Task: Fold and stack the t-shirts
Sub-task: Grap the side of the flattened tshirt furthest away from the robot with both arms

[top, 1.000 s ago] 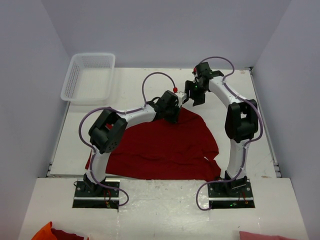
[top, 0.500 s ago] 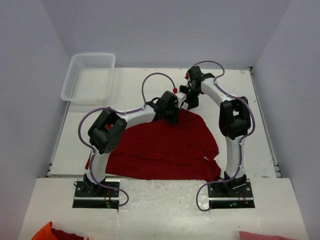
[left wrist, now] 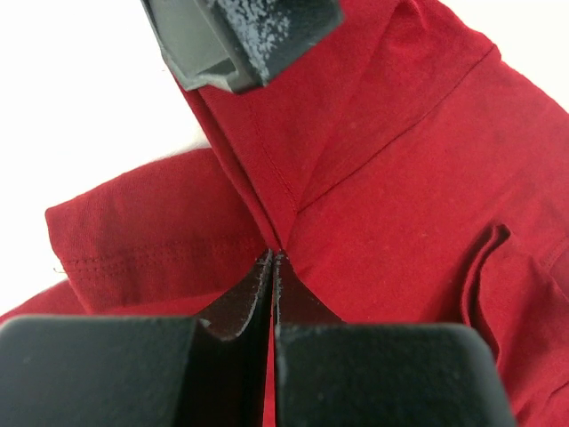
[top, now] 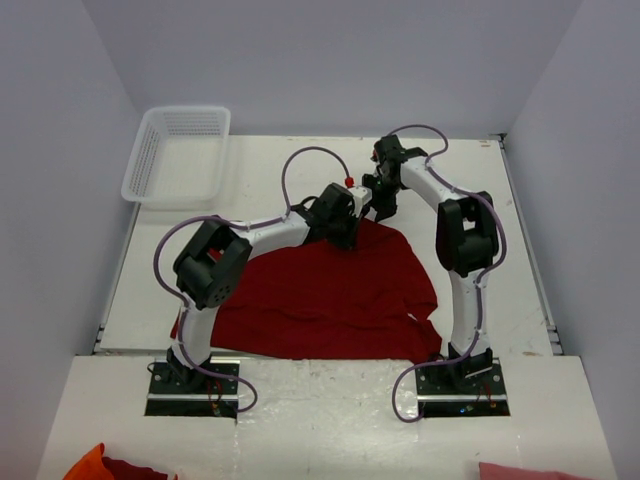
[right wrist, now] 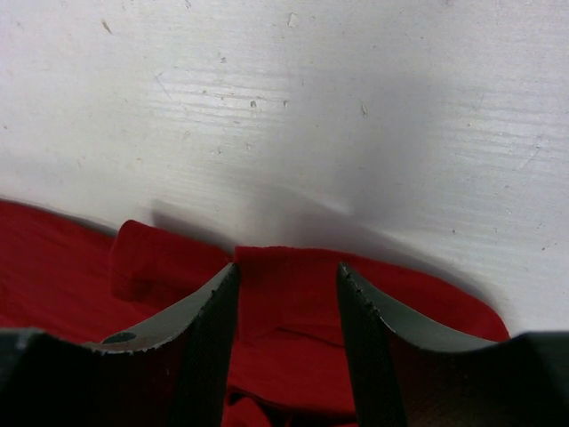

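Left tool point(left wrist: 274, 258) clamped shut on pinched fold of dark red t-shirt point(top: 330, 300). Right tool point(right wrist: 286, 271) stood half open, jaws straddling shirt's far hem, not gripping. Small white tag point(top: 414, 318) by shirt's right side, unreadable. Both arms arched inward, wrists close together above shirt's far edge. Shirt lay spread on bench point(top: 260, 170).

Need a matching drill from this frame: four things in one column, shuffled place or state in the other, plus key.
1. left end effector
2. right end effector
3. white plastic mesh basket
4. dark red cloth t-shirt

A. far-left corner of the white table
B. jaws apart, straddling a fold at the shirt's far edge
C. spread out across the middle
D. shut, pinching red cloth

Pairs: 1-D, 2-B, 3-A, 4-C
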`<action>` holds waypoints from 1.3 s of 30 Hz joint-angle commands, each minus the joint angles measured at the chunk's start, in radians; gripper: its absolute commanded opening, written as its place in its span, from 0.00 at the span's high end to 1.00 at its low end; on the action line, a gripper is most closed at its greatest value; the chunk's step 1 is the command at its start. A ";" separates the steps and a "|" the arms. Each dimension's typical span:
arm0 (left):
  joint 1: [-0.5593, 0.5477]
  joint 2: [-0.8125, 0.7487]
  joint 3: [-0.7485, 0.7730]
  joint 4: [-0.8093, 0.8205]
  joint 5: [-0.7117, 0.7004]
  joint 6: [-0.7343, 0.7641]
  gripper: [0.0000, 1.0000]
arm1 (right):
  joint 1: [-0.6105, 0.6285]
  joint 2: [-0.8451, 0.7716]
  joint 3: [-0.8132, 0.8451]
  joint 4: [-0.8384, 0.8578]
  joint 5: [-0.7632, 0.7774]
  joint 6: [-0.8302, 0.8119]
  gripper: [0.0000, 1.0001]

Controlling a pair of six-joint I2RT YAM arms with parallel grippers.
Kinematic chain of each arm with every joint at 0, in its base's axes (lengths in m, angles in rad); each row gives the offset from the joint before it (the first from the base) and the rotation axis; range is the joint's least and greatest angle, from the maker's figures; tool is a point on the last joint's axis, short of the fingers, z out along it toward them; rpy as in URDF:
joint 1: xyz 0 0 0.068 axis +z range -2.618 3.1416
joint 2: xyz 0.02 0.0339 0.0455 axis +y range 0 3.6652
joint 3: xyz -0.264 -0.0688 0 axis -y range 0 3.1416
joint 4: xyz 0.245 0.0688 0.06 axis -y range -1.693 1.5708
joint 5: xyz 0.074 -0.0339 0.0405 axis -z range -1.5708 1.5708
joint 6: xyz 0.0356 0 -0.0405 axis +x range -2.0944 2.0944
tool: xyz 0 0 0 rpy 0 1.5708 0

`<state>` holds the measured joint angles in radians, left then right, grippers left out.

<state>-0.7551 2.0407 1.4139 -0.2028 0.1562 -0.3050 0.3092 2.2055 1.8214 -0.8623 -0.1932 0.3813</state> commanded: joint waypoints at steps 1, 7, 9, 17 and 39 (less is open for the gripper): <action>-0.006 -0.068 -0.013 0.049 0.029 -0.011 1.00 | 0.007 0.022 0.058 -0.037 0.017 0.013 0.51; -0.006 -0.070 -0.027 0.063 0.045 -0.013 1.00 | 0.016 0.043 0.076 -0.057 0.029 0.011 0.53; -0.006 -0.073 -0.032 0.069 0.046 -0.011 1.00 | 0.018 0.051 0.082 -0.063 0.032 0.011 0.53; -0.004 -0.068 -0.052 0.080 0.048 -0.009 1.00 | 0.021 0.053 0.104 -0.056 0.012 0.027 0.65; -0.006 -0.062 -0.067 0.095 0.062 -0.006 1.00 | 0.028 0.071 0.121 -0.072 0.004 0.011 0.62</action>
<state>-0.7551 2.0155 1.3479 -0.1493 0.1921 -0.3046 0.3283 2.2734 1.9182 -0.9222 -0.1761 0.4034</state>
